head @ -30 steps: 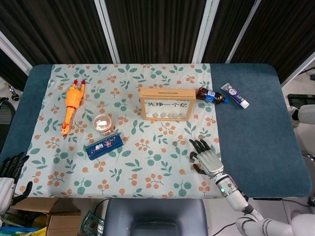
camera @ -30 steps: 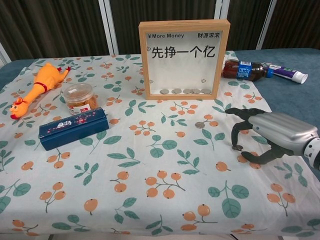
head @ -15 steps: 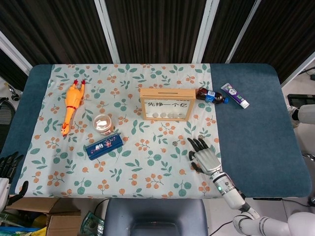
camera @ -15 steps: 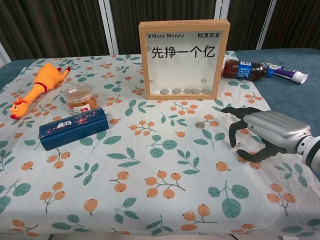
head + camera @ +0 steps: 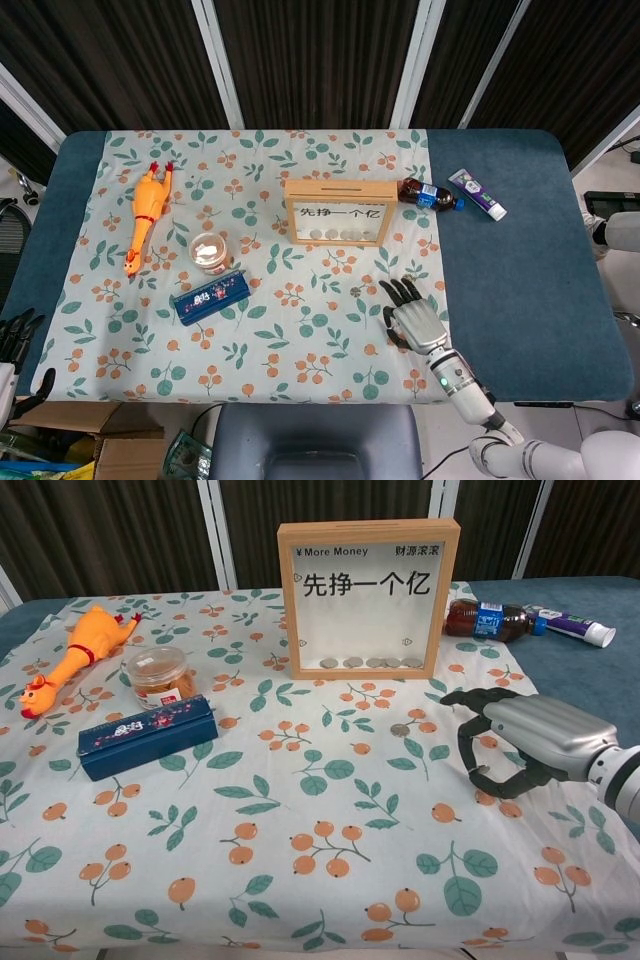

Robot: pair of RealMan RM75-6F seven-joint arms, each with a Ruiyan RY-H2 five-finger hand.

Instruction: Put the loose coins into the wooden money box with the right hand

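Observation:
The wooden money box [image 5: 335,212] [image 5: 368,598] stands upright mid-table, with several coins lying in its bottom behind the clear front. One loose coin [image 5: 400,730] [image 5: 357,289] lies on the floral cloth in front of the box. My right hand [image 5: 512,742] [image 5: 411,312] is just right of that coin, palm down. Its thumb and a finger pinch together low over the cloth on a second coin, which is almost hidden between them. My left hand [image 5: 15,335] hangs off the table's left front corner with fingers apart and nothing in it.
A blue pencil box [image 5: 147,736], a snack jar [image 5: 160,675] and a rubber chicken [image 5: 75,652] lie on the left. A cola bottle [image 5: 490,620] and a toothpaste tube [image 5: 575,628] lie right of the box. The cloth's edge [image 5: 530,695] runs beside my right hand.
My right hand has slid slightly left and toward the box, and its fingers have curled in onto the coin that lay under them. My left hand has stayed about where it was at the frame edge.

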